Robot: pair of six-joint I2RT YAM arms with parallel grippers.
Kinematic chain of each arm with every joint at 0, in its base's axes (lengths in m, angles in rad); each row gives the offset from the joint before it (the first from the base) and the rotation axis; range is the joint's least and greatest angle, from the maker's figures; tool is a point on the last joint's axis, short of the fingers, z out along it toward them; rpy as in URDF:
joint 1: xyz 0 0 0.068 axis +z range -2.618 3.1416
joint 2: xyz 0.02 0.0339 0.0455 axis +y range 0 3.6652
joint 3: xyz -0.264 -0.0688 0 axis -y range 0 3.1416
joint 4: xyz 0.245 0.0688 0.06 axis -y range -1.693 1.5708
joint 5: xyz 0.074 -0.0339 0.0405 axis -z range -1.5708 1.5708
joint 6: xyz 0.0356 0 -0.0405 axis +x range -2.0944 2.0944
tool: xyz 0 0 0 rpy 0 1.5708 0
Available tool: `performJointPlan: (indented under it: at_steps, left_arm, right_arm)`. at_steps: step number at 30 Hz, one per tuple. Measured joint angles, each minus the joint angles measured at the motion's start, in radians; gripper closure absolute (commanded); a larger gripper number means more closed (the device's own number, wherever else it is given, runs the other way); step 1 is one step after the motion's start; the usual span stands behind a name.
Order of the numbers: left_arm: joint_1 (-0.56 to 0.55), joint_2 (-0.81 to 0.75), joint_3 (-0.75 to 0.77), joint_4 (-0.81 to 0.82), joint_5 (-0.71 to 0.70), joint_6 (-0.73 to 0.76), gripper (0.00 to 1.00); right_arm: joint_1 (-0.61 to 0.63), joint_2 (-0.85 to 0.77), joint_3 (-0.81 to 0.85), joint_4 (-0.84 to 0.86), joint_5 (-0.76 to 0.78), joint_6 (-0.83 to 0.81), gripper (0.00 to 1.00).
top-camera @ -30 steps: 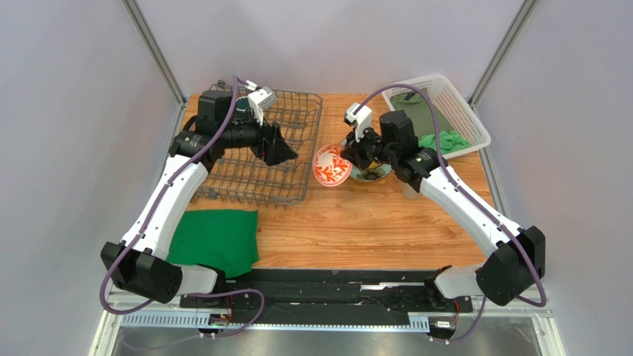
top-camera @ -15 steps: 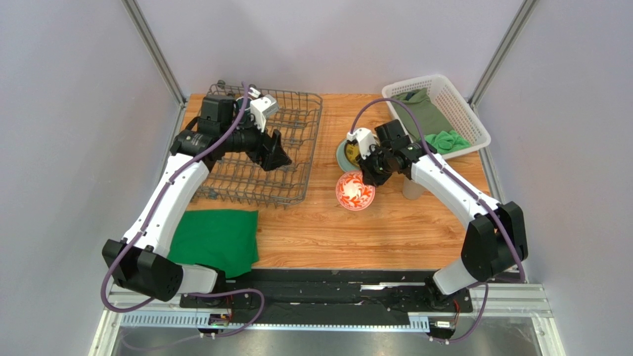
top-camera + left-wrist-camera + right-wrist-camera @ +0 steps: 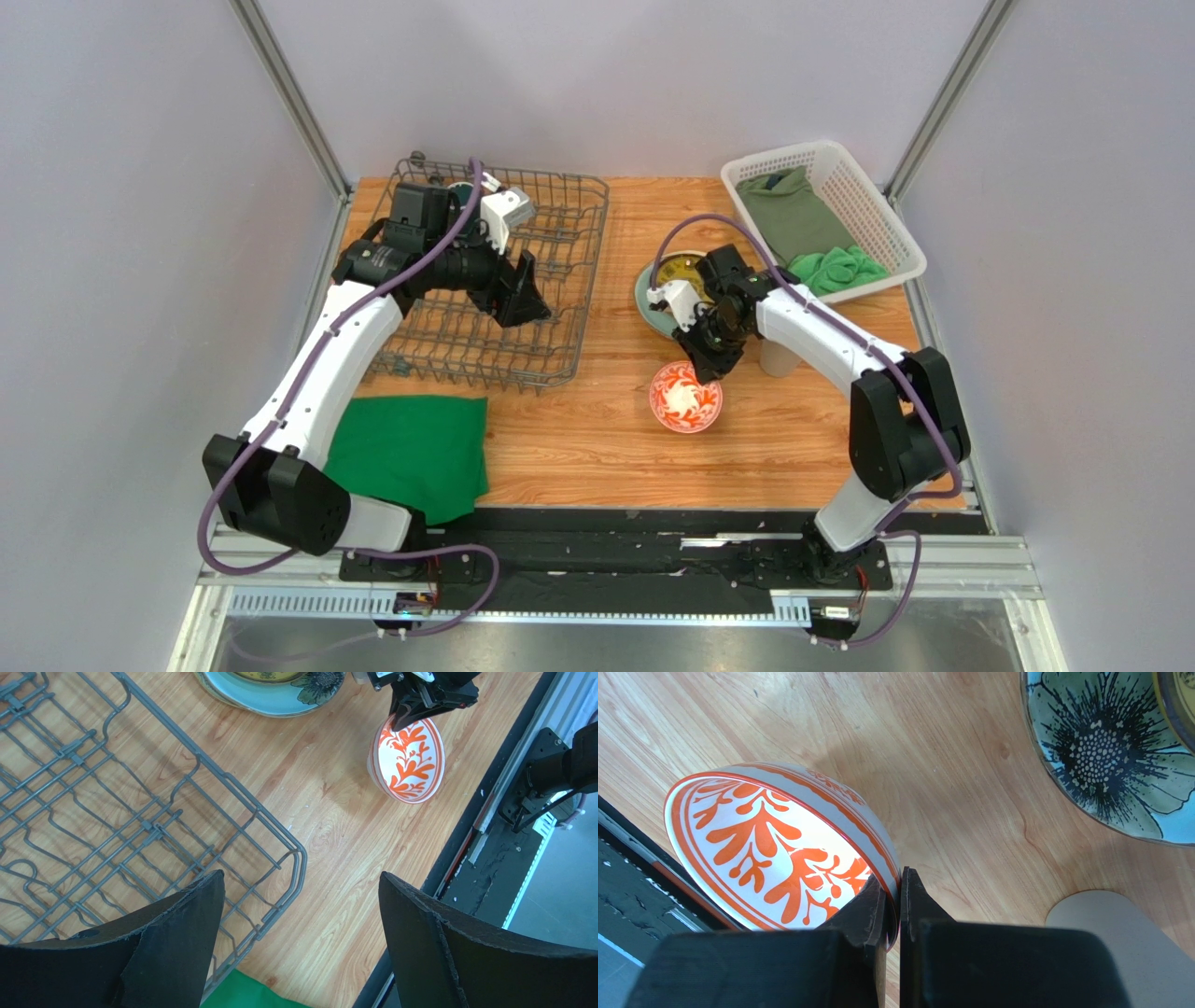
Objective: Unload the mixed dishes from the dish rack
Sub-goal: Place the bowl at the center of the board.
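- Green cloth [image 3: 407,451]: it lies at the near left and is not part of the load.
- Small red-and-white patterned bowl [image 3: 773,854]: it is outside the rack, low over the bare wood near the front edge and tilted. We cannot tell whether its base touches the table.
- Right gripper [image 3: 893,894]: the jaws are narrow and pinch the bowl's rim. We judge that this is the set-down step, with release not yet made.
- Beige handleless cup [image 3: 776,357]: it stands on the table just right of the bowl and is unloaded.
- Pale teal plate [image 3: 650,294] and yellow patterned plate [image 3: 685,266]: these 2 are stacked on the table beyond the bowl and are unloaded.
- Dish rack [image 3: 463,350]: the wires we can see hold only a dark green mug, at the far left. Its far-left corner is partly hidden by the arm.
- Left gripper [image 3: 302,945]: the jaws are spread wide and empty, and it hovers over the rack's near right corner.
- Progress, as we judge it: 4 of 6 dishes are out. We cannot locate the cream bowl.
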Motion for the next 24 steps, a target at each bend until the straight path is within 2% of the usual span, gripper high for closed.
performJointPlan:
  at_steps: [15, 24]
  left_arm:
    - [0.000, 0.026, 0.000, -0.008, 0.010, 0.008, 0.13]
    - [0.000, 0.035, 0.000, -0.014, 0.021, 0.008, 0.14]
  right_arm:
    - [-0.127, 0.087, 0.032, -0.051, 0.001, -0.139, 1.00]
    - [-0.159, 0.134, 0.084, -0.068, 0.005, -0.187, 1.00]
